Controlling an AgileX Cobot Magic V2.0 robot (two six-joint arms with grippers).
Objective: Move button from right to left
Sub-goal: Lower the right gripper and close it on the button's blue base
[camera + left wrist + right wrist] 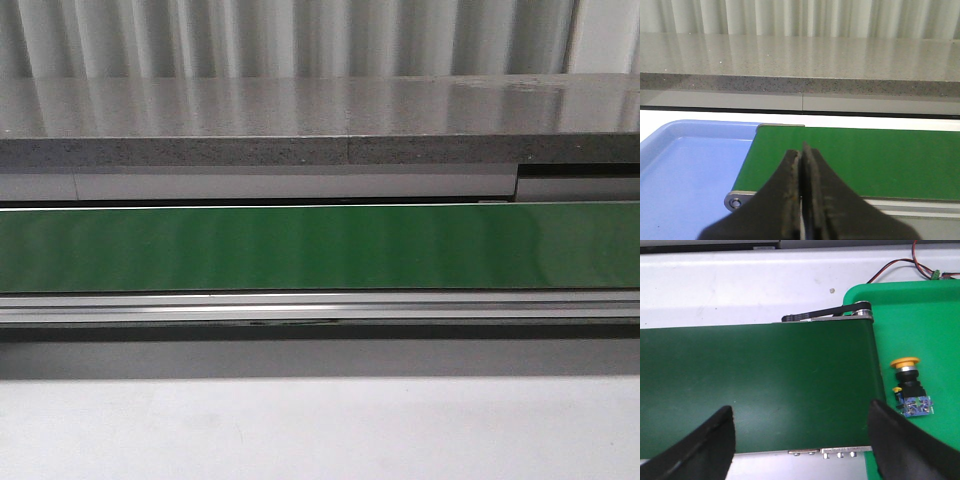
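A: Where is the button (pixel 910 387) seen?
B: Lying in the green tray (pixel 940 330), just beside the belt (pixel 760 390) end, ungrasped.
A: Pincers?
B: Right pincer (pixel 802 440) is spread wide above the belt, likely readied for pickup; left pincer (pixel 801 200) is closed, empty.

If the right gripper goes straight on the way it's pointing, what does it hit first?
Most likely the green belt: the open right gripper straddles it. The button lies off to the side in the green tray. Depth is uncertain.
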